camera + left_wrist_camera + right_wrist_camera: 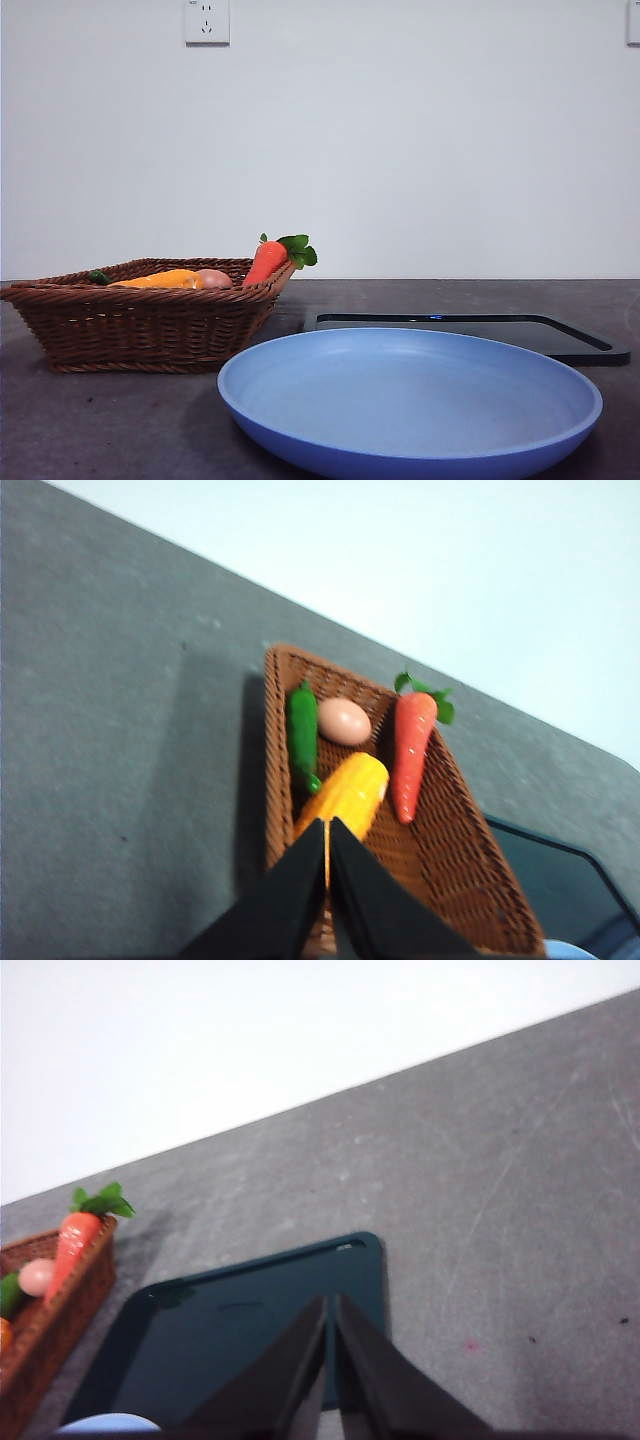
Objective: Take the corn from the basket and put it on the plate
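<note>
Nothing's really done yet: the stubby orange-yellow ridged corn [345, 795] is lying in the brown woven wicker basket [455, 860], next to an orange carrot [410, 750]. The left pincer [328, 830] is held back from the basket, clenched and empty. The big round light-blue plate [410, 455] is bare, so grabbing and placing are both left.

Only the grippers' ends are visible. The left gripper [328, 832] has two plain matte black fingers [290, 895], flat-sided wedges tapering to thin tips. The right gripper [330, 1308] has matching fingers [385, 1380], black, smooth and unmarked.
</note>
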Robot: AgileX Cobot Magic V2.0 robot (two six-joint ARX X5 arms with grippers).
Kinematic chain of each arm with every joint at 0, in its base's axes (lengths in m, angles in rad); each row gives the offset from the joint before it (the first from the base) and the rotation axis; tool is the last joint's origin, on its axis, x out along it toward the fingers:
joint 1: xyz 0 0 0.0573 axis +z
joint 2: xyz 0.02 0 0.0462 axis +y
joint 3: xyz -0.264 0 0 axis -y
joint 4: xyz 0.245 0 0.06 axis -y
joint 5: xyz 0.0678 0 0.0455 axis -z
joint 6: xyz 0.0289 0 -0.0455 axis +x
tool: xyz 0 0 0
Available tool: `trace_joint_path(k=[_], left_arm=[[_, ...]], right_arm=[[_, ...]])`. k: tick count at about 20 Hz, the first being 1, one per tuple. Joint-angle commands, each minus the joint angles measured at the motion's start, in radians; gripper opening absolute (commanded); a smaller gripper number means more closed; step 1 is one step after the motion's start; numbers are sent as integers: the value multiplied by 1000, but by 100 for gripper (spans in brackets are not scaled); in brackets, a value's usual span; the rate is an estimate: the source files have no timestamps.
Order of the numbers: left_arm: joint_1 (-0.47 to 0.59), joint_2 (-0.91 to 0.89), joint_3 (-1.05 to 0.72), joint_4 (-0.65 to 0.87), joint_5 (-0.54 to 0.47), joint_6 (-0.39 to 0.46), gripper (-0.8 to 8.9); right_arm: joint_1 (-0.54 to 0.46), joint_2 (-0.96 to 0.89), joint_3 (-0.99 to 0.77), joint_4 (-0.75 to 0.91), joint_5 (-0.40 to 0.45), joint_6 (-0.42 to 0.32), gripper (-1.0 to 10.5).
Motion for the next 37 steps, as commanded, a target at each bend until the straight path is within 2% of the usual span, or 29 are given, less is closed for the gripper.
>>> trace_joint_path(k=[1, 4, 9, 16, 23, 27, 29, 32, 33, 37], left_arm=[[2, 32, 68, -44, 39, -9, 7], [2, 81, 140, -100, 95, 5, 7], [2, 180, 271, -200, 186, 74, 7], [2, 319, 439, -396, 266, 219, 7], [-3, 417, 533, -586, 339, 349, 7], [-16, 449, 539, -627, 347, 369, 9], [-17, 453, 539, -621, 346, 365, 102], [-18, 453, 539, -616, 347, 361, 397], [-18, 453, 539, -616, 347, 361, 418], [-18, 453, 539, -616, 347, 359, 417]], right_arm=[[0, 24, 71, -47, -3, 16, 2], [0, 64, 148, -114, -23, 8, 2], [0, 164, 270, -233, -110, -31, 2], [2, 336, 432, -426, -274, -169, 2], [46, 501, 563, -639, -285, -336, 2], [80, 568, 589, -683, -282, -362, 2], [92, 588, 589, -682, -283, -355, 38], [94, 608, 589, -680, -282, -322, 301], [96, 617, 589, -679, -282, -312, 332], [116, 664, 589, -655, -284, -304, 332]])
